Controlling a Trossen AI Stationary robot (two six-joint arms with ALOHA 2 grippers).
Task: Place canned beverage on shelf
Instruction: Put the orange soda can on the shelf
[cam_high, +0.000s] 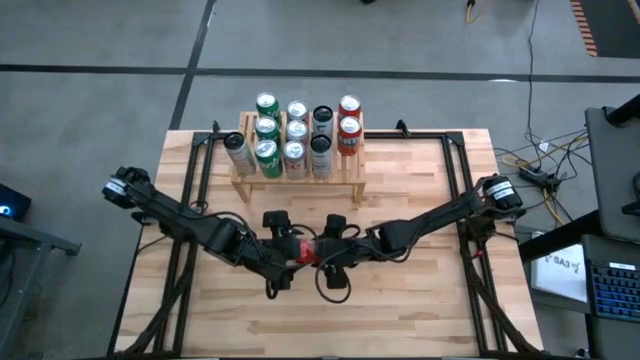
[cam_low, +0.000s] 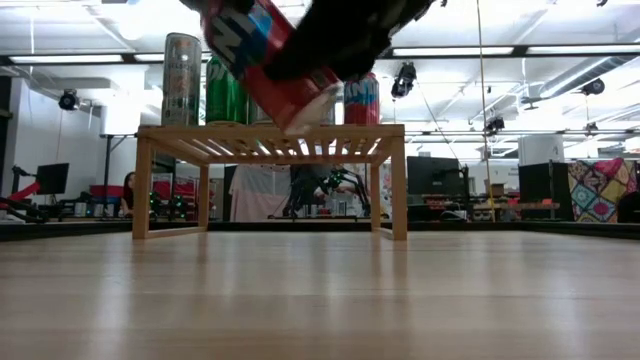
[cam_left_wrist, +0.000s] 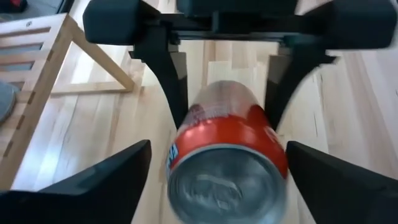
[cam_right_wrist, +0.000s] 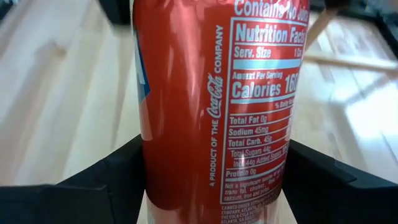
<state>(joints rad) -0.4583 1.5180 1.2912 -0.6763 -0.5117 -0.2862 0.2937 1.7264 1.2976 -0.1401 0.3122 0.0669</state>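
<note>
Red can sits at the centre of the high view, low in the frame, caught between my two grippers, with the left gripper just left of it and the right gripper just right. The shelf stands above them in the frame, already carrying a crowd of upright cans; its back left and front right look to me like the only free stretches.

From the low view the can hangs tilted at the top of the frame, well off the tabletop and in front of the shelf. Dark gripper parts overlap it, but I can't sort out which arm is which there.

My left wrist view looks straight at the can's silver end. My own fingers stand wide on either side with clear gaps, so the left jaws are open and not holding. Beyond, the other arm's fingers bracket the can's far body.

My right wrist view is filled by the can's label, with my fingers pressed against both its sides: the right jaws are gripping it.

I judge this a handover. I'd back the left arm away cleanly, right the can upright, then carry it high enough to clear the standing cans before lowering.
</note>
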